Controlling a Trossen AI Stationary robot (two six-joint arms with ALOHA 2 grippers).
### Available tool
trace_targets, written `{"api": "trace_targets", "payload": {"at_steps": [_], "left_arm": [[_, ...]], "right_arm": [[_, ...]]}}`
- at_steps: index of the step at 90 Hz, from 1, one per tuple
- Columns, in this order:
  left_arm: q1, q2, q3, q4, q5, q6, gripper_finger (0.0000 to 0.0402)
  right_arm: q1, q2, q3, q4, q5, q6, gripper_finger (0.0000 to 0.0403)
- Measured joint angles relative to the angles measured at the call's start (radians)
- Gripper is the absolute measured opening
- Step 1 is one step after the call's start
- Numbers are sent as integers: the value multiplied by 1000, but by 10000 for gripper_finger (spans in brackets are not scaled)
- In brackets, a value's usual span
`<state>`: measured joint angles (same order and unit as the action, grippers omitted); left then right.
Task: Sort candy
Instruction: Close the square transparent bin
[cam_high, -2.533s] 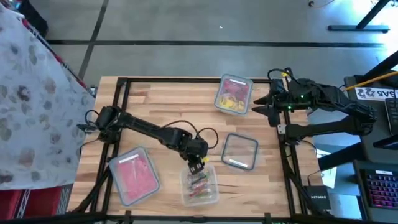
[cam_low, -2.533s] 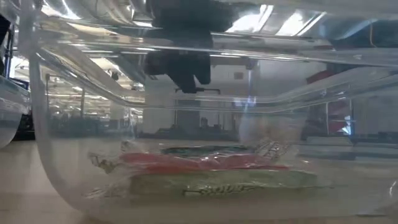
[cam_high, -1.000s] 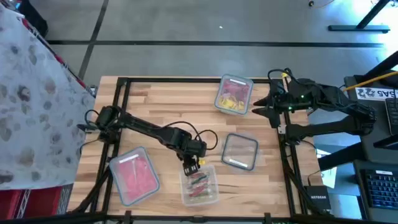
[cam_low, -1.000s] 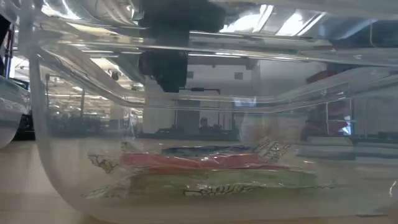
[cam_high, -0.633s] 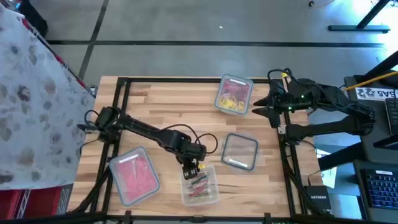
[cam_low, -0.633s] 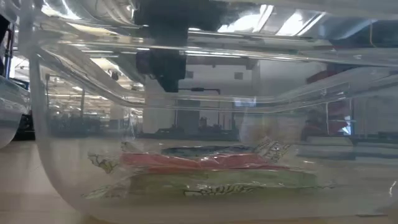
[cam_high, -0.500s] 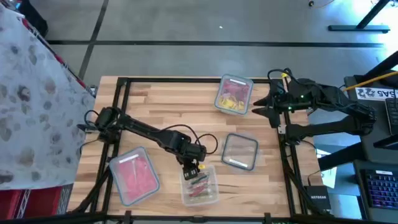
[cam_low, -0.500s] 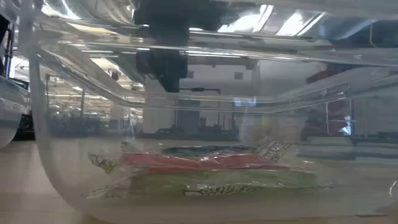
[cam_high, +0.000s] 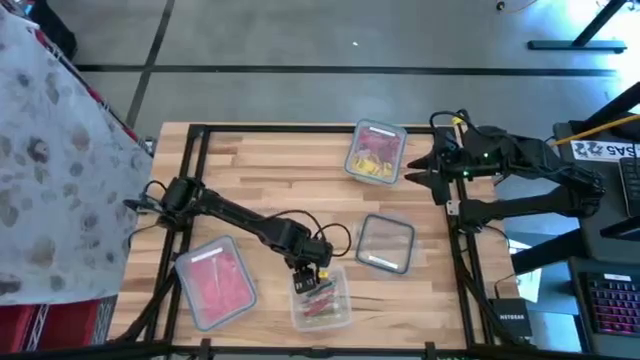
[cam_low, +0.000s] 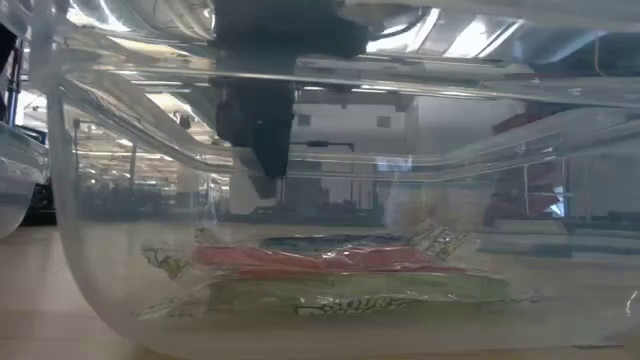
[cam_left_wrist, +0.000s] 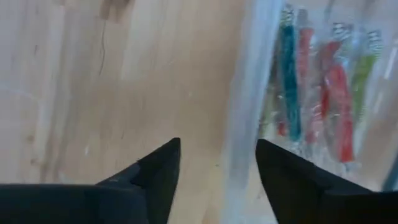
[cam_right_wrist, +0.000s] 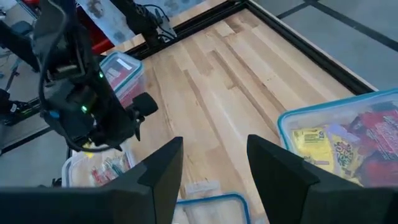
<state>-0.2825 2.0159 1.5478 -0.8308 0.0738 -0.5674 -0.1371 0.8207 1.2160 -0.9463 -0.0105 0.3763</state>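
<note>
- The left pincer (cam_high: 308, 277) has dropped lower since a moment ago and now sits at the 12 o'clock rim of the clear container (cam_high: 321, 297) near the worktop's (cam_high: 260, 170) 6 o'clock edge, its fingers spread with the rim between them.
- Candy (cam_left_wrist: 314, 93) lies inside that container: red, teal and green wrapped sticks, unmoved.
- More candy (cam_high: 372, 155) fills the container at 12 o'clock.
- The right pincer (cam_high: 418, 168) has stayed at 3 o'clock, parted and empty.

"NETGEAR" reads on a black box (cam_high: 511, 322) beside the table's right edge.
</note>
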Motion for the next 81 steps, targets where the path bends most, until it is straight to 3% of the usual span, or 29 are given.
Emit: {"api": "trace_targets", "payload": {"at_steps": [23, 32, 58, 81], "left_arm": [[18, 4, 1, -21, -45, 1, 38], [43, 1, 7, -86, -76, 37, 9], [174, -1, 7, -304, -302, 101, 44], [287, 1, 6, -336, -270, 126, 116]], "right_arm": [[0, 0, 0, -2, 0, 0, 166], [0, 0, 0, -2, 0, 0, 166], [0, 0, 0, -8, -1, 15, 166], [0, 0, 0, -40, -8, 38, 166]]}}
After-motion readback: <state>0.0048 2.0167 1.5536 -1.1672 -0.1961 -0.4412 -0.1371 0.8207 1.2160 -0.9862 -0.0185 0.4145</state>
